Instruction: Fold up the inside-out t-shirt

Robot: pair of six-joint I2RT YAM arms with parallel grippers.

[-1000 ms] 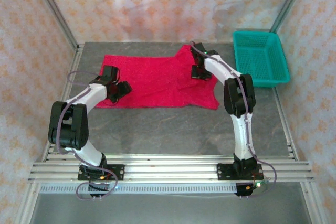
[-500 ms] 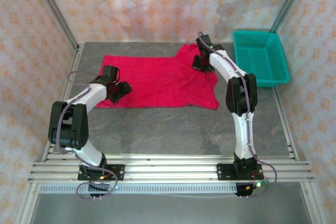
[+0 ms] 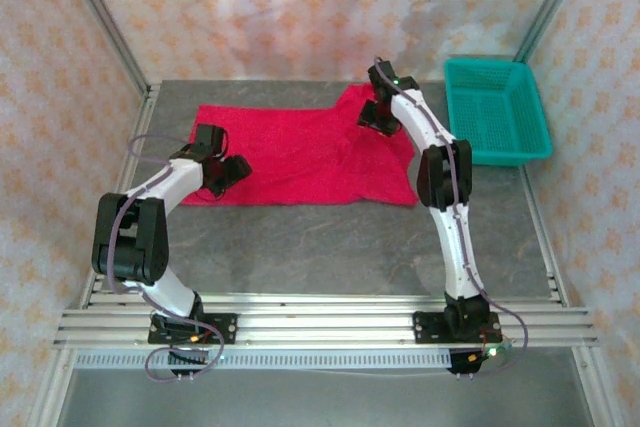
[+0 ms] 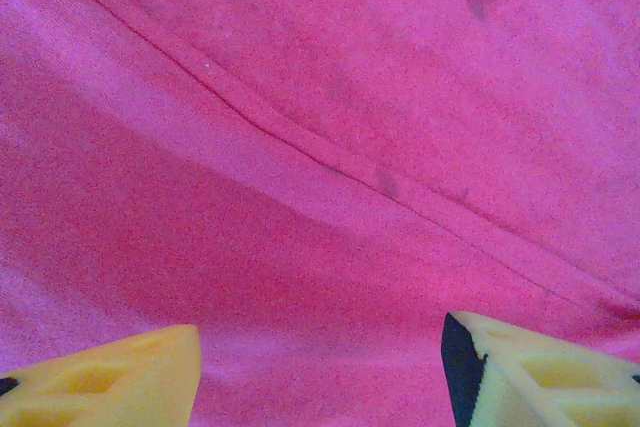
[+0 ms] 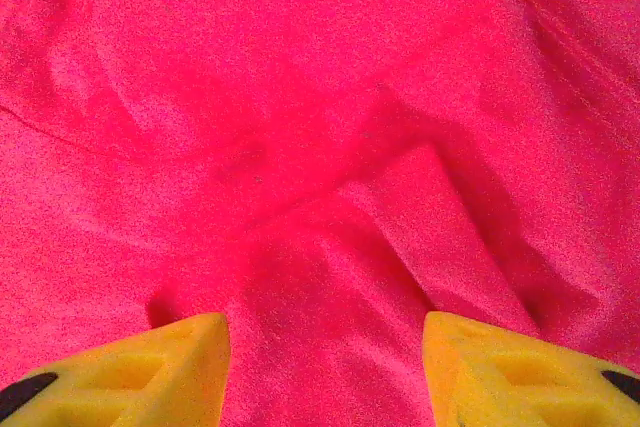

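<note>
So here's where you're at: the bright red soft fabric t-shirt [image 3: 300, 152] is spread mostly flat on the far half of the dark grey tabletop [image 3: 320, 242], long side running left to right. One bit pokes up toward the back wall at its far right corner. The teal plastic mesh basket [image 3: 540, 117] sits off to the right of it at the table's edge - near the shirt but not touching it.

Your left gripper [image 3: 225, 172] is low over the shirt's near left corner. In the left wrist view that gripper [image 4: 320, 372] has its yellow fingertips [image 4: 115, 377] standing well apart with nothing between them, so it's open and not holding anything. All you see past them is red cloth, with a long seam or crease running diagonally from upper left down to lower right. I can't tell whether the tips actually touch the fabric.

Your right gripper [image 3: 372, 115] is reaching out to the far right part of the shirt, right by that raised corner. In the right wrist view this gripper [image 5: 325, 367] is spread open too - both yellow fingers [image 5: 520, 367] are apart, and there's no cloth pinched between them. The fabric just ahead of them is rumpled, with a raised ridge of folds running up from the gap between the fingers and shadowed dips on either side.
</note>
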